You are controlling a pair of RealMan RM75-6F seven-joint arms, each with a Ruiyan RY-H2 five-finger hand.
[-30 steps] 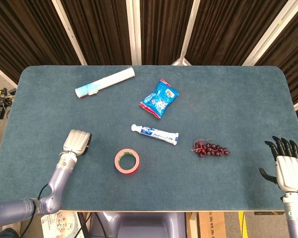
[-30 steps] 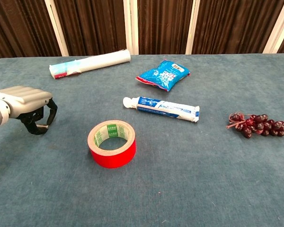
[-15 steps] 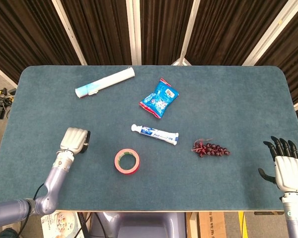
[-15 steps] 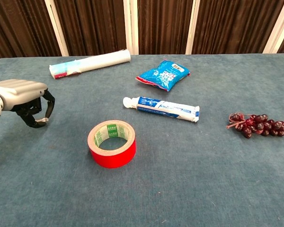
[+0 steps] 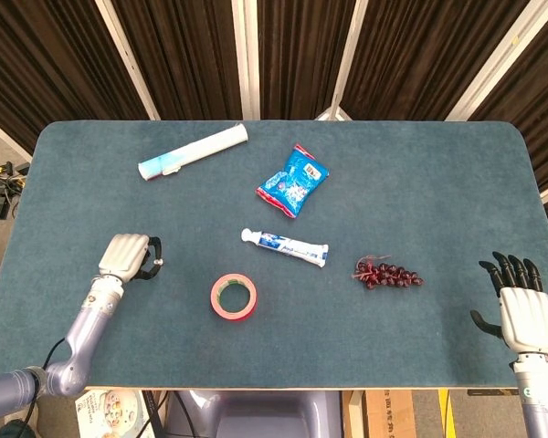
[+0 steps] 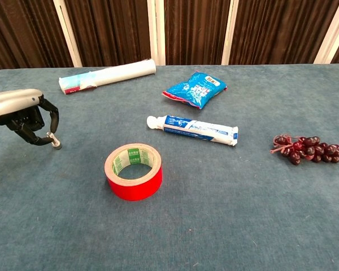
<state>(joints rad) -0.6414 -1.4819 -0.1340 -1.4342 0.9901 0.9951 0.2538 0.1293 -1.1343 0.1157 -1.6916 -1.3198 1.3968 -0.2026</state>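
Observation:
My left hand (image 5: pixel 126 257) hovers over the table's front left part, fingers curled in with a small silver object at their tips; the chest view shows that hand (image 6: pixel 22 111) at the left edge, one fingertip near the cloth. A red tape roll (image 5: pixel 234 297) (image 6: pixel 133 171) lies flat to its right, apart from it. My right hand (image 5: pixel 516 306) is at the front right edge with fingers spread and holds nothing; the chest view does not show it. A bunch of dark red grapes (image 5: pixel 388 274) (image 6: pixel 311 149) lies to its left.
A toothpaste tube (image 5: pixel 285 246) (image 6: pixel 195 130) lies mid-table. Behind it is a blue snack bag (image 5: pixel 293 180) (image 6: pixel 194 88). A long white tube with a blue end (image 5: pixel 193 151) (image 6: pixel 107 75) lies at the back left. The blue-clothed table (image 5: pixel 457 182) ends at dark curtains.
My left hand has risen a little, fingers still curled. The right hand has slipped slightly toward the front edge. The objects on the table have not moved.

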